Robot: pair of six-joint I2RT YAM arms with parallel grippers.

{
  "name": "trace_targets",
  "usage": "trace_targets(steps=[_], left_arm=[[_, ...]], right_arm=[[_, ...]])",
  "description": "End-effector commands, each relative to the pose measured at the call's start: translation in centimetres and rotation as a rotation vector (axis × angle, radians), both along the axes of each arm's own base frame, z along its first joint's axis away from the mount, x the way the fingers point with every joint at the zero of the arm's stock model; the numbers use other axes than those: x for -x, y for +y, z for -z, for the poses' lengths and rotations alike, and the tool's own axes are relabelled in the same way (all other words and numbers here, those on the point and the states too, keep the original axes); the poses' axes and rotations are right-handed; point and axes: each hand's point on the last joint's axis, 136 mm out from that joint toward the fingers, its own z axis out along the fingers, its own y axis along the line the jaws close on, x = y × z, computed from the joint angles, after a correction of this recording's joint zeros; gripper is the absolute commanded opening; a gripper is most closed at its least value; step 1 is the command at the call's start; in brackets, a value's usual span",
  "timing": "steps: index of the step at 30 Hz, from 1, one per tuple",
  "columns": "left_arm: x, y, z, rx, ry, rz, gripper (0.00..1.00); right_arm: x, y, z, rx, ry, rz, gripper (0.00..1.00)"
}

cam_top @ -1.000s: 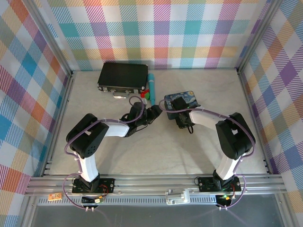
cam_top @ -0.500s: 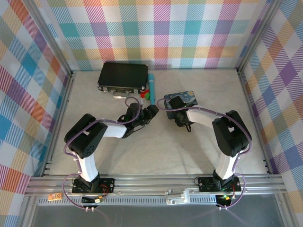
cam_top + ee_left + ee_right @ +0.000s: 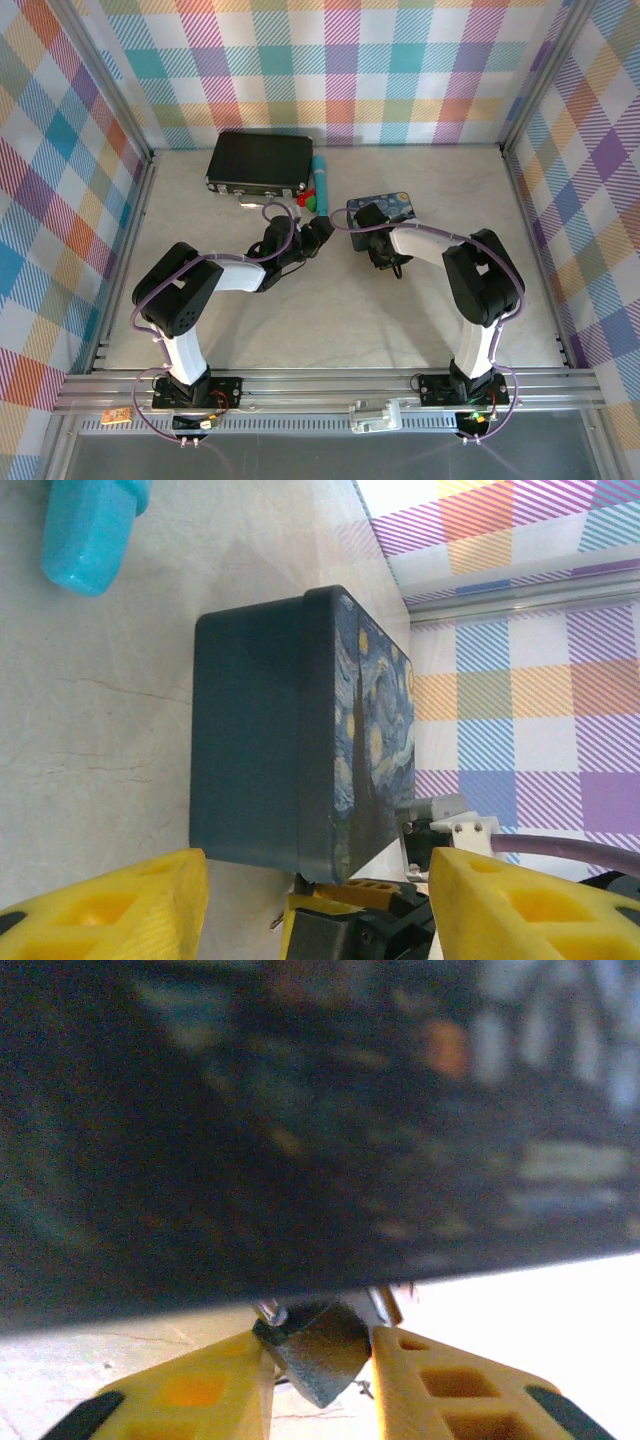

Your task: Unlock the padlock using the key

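The padlock, a small dark grey block with a silver shackle, hangs at the lower edge of the blue painted tin. My right gripper is shut on the padlock, a yellow finger pressed on each side of its body. In the top view the right gripper sits at the tin's near side. My left gripper is open and holds nothing, its yellow fingers spread in front of the tin. The left gripper is just left of the tin in the top view. I cannot make out the key.
A black case lies at the back left, with a teal tube beside it and small red and green pieces near the tube's end. The teal tube lies left of the tin. Plaid walls enclose the table.
The right gripper's jaws have narrowed onto the padlock. The left gripper has crept a little farther back and up, still open.
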Motion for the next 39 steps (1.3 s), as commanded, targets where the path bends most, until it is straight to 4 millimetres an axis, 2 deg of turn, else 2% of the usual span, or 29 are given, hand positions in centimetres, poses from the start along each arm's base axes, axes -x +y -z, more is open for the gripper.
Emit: trace_targets(steps=[1,6,9,13,16,18,23,24,28,32,35,39], left_arm=[[-0.1,0.2,-2.7,0.055,-0.057,0.005,0.59],[-0.2,0.0,-3.1,0.038,-0.078,0.025,0.59],[-0.1,-0.3,-3.1,0.033,-0.090,0.041,0.59],[0.2,-1.1,-2.8,0.040,-0.095,0.083,0.58],[0.6,-1.8,-2.2,0.041,-0.083,0.119,0.58],[0.8,-2.2,-1.9,0.044,-0.077,0.136,0.58],[1.0,-2.7,-1.6,0.055,-0.067,0.160,0.58],[1.0,-2.7,-1.6,0.055,-0.068,0.164,0.58],[0.9,-2.9,-2.0,0.062,-0.074,0.168,0.58],[0.7,-3.1,-2.3,0.064,-0.083,0.175,0.58],[0.5,-3.3,-2.4,0.064,-0.085,0.179,0.58],[0.3,-3.6,-2.7,0.074,-0.087,0.185,0.58]], right_arm=[[0.2,0.6,0.1,-0.019,0.010,-0.005,0.18],[0.0,1.7,-1.5,-0.088,-0.027,-0.093,0.05],[0.0,2.6,-2.7,-0.139,-0.032,-0.175,0.01],[0.1,4.2,-3.5,-0.340,0.024,-0.234,0.00],[0.3,5.2,-3.3,-0.513,0.097,-0.229,0.00],[0.5,5.4,-2.7,-0.570,0.143,-0.216,0.00],[0.5,4.4,-0.8,-0.543,0.171,-0.163,0.01],[0.5,4.2,-0.7,-0.533,0.167,-0.154,0.04],[0.3,3.8,-1.6,-0.530,0.125,-0.123,0.31],[0.3,3.3,-3.6,-0.553,0.043,-0.080,0.45],[0.6,3.5,-4.5,-0.600,0.009,-0.050,0.49],[1.0,2.9,-3.6,-0.599,0.000,0.007,0.50]])
